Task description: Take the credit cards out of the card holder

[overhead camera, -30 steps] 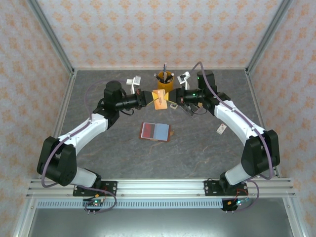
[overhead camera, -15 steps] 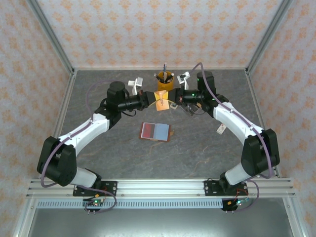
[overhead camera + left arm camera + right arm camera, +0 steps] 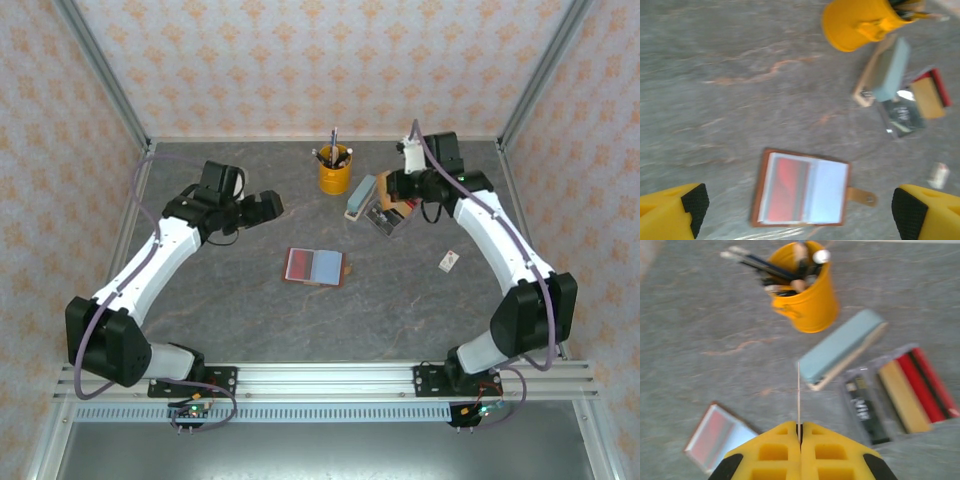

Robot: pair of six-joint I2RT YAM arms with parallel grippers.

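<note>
One credit card (image 3: 799, 390) pinched in right gripper (image 3: 800, 428); card holder (image 3: 719, 438) well apart.

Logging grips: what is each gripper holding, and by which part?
Right gripper pinches a card, seen edge-on, by its near end. Left gripper holds nothing.

Patterned orange walls (image 3: 300, 60) — grey tabletop (image 3: 400, 295)

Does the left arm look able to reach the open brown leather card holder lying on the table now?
Probably yes. The left hand is open and empty, and the open reddish-brown leather card holder lies flat on the bare grey table with nothing between them. The yellow pen cup stands well aside.
</note>
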